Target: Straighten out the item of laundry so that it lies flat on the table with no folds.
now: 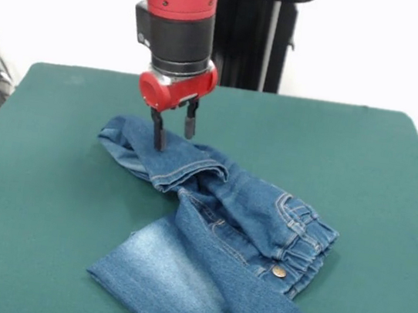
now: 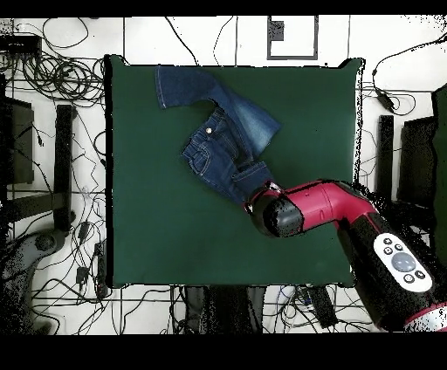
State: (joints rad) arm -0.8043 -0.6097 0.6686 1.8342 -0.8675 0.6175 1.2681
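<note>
One pair of jeans (image 1: 252, 240) lies folded on the green bench (image 1: 50, 181).
Tool (image 1: 173, 131) open, fingertips astride a bunched leg; broad bare cloth on every side, cables (image 2: 52, 253) beyond the edges.

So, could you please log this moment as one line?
gripper: jaws open, at folded leg | jeans: crumpled, one leg doubled over | table: jeans not flat

Faded blue jeans (image 1: 237, 231), green table (image 1: 46, 204)
</note>
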